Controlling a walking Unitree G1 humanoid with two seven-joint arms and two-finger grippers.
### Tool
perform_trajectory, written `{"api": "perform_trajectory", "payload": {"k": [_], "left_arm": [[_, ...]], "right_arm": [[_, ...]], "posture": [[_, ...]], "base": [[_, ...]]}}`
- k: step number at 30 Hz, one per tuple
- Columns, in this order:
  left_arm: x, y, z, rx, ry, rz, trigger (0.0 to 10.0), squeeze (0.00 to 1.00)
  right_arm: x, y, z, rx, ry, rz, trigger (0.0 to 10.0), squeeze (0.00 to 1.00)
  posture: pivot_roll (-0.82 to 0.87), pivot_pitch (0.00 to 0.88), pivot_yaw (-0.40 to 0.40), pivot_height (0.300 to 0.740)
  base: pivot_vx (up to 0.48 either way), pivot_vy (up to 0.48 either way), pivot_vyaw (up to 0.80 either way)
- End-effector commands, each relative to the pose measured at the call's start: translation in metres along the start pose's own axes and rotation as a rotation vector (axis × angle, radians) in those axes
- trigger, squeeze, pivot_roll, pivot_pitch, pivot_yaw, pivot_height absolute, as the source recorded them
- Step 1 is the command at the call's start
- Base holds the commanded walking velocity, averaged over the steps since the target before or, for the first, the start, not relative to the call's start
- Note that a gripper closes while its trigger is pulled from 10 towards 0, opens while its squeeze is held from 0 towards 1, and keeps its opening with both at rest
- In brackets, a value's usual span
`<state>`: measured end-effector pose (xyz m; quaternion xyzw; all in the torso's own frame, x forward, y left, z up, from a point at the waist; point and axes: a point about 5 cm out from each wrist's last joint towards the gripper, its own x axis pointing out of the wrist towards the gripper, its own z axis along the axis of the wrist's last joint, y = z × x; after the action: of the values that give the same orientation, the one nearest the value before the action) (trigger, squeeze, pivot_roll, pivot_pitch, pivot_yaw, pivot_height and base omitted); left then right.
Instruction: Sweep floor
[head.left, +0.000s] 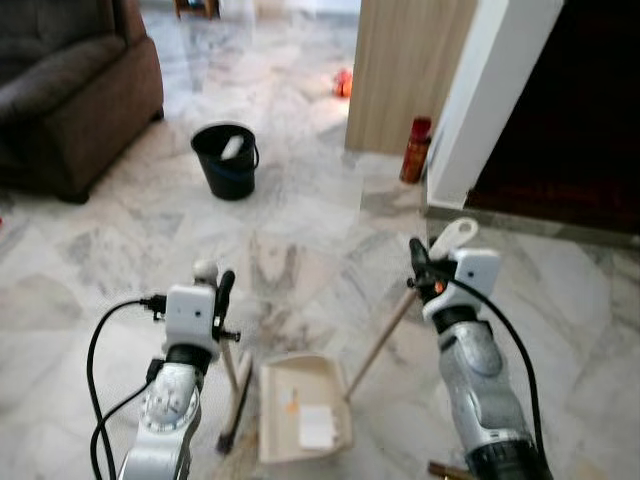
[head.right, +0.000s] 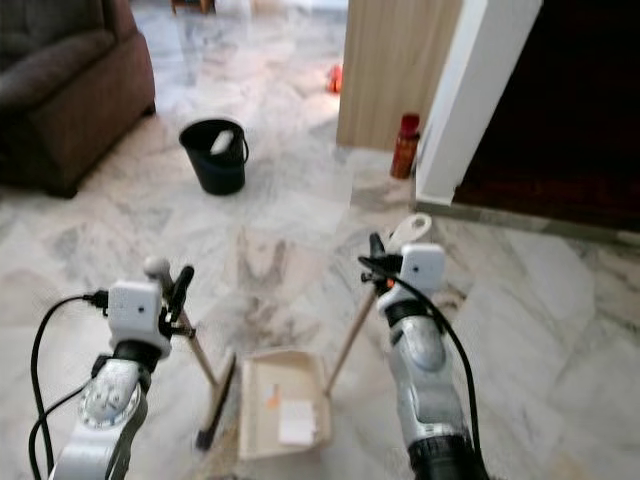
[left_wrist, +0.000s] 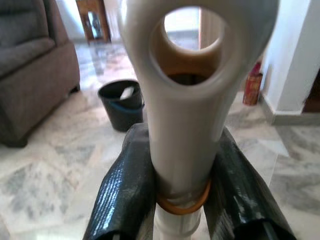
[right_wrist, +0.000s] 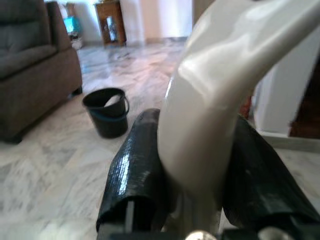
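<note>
Soft daylight glares off the marble floor (head.left: 300, 230); wrist views blur close up.

floor (head.left: 300, 210): glossy grey marble | sofa (head.left: 70, 90): brown | pillar (head.left: 490, 90): white

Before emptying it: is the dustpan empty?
No. The dustpan lies flat on the floor, holding white paper and an orange scrap.

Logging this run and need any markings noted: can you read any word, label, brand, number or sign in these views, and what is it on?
No text can be read anywhere.
Red bottle by the wall: any label is too blurred to read.
White slip in the dustpan: looks blank, too small to tell.
Black bucket: no marking visible.
</note>
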<state>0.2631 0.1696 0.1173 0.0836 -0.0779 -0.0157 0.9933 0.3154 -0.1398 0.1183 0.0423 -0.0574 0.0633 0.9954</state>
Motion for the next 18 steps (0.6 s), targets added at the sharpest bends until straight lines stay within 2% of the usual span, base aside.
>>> {"api": "perform_trajectory", "payload": {"k": [1,5,13,16,18], "left_arm": [[0.0025,0.0024,0.0073,0.021,-0.032,0.008,10.0,0.0],[0.0026,0.0028,0.0074,0.023,-0.031,0.01,10.0,0.0],[0.0028,0.0034,0.0077,0.025,-0.031,0.01,10.0,0.0],[0.0029,0.0034,0.0078,0.024,-0.031,0.01,10.0,0.0],[0.0028,0.0034,0.0078,0.025,-0.031,0.01,10.0,0.0]], "right_arm": [[0.0017,0.0021,0.01,0.03,-0.05,0.005,10.0,0.0],[0.0012,0.0037,0.0104,0.039,-0.052,0.018,10.0,0.0],[0.001,0.0058,0.0097,0.041,-0.048,0.033,10.0,0.0],[0.0011,0.0068,0.0103,0.038,-0.052,0.038,10.0,0.0],[0.001,0.0071,0.0101,0.041,-0.051,0.041,10.0,0.0]], "posture": [[0.15,0.14,-0.034,0.74],[0.15,0.141,-0.033,0.74],[0.16,0.14,-0.032,0.74],[0.16,0.14,-0.032,0.74],[0.16,0.139,-0.031,0.74]], "base": [[0.33,0.0,0.54],[0.335,0.0,0.58],[0.336,0.0,0.0],[0.339,0.0,0.61],[0.339,0.0,0.0]]}}
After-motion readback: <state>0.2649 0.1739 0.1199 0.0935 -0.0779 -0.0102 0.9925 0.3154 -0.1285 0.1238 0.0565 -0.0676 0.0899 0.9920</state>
